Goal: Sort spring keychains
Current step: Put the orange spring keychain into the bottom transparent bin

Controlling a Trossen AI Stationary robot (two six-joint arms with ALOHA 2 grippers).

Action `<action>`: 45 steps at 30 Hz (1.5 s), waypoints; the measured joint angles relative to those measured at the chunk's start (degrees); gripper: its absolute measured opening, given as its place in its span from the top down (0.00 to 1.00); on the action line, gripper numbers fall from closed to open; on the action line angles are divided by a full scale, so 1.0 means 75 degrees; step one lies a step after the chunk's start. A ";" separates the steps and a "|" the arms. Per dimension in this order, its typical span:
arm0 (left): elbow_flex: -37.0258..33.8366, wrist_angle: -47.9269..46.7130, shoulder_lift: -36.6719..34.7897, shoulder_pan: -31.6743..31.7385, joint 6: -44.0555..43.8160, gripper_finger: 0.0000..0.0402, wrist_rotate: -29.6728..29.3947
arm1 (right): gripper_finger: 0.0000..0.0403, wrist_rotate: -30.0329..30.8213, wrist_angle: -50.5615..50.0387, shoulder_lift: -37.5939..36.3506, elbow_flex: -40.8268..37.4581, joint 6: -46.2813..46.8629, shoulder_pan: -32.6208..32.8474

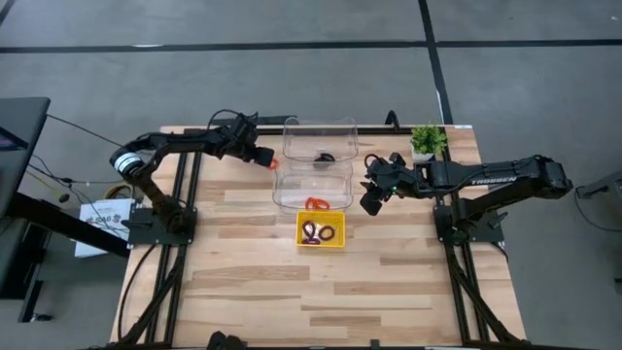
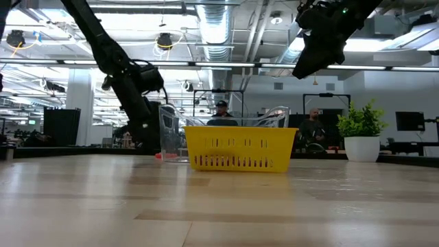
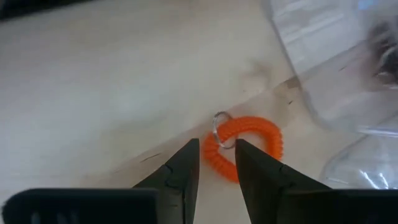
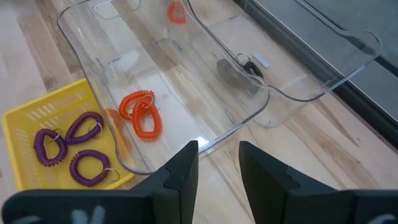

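My left gripper (image 1: 264, 156) is low over the table's far left part, beside the clear bins, and part open above an orange-red spring keychain (image 3: 245, 146), which also shows in the high view (image 1: 273, 163). The far clear bin (image 1: 319, 128) holds a black keychain (image 4: 239, 67). The near clear bin (image 1: 292, 185) holds two orange-red keychains (image 4: 142, 112). The yellow tray (image 1: 303, 239) holds three purple keychains (image 4: 68, 149). My right gripper (image 1: 372, 199) hangs above the table to the right of the near bin, fingers a little apart, empty. My left gripper is just short of the near side of the orange-red keychain's coil (image 3: 219, 160) with nothing between its two fingers, close to the small metal ring (image 3: 221, 129). The fingers slant down from the table's left side. The keychain lies flat at table level (image 2: 159, 156) beyond the fingertips.
A small potted plant (image 1: 426, 143) stands at the table's far right corner. The two clear bins and the yellow tray stand in a row at the table's middle. Bare wood (image 1: 321, 301) stretches across the near half. People show in the room behind the table.
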 joint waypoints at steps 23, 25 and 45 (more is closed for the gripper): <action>0.0000 0.0124 0.0271 0.0000 0.0413 0.75 -0.0139 | 0.74 0.0203 -0.0061 0.0000 0.0000 0.0055 -0.0017; 0.0000 0.0119 0.0271 -0.0012 0.0426 0.75 -0.0204 | 0.74 0.0238 -0.0061 0.0000 0.0000 0.0055 -0.0017; 0.0006 0.0186 0.0496 -0.0271 0.0692 0.75 -0.0340 | 0.74 0.0411 -0.0058 0.0000 0.0000 0.0055 -0.0017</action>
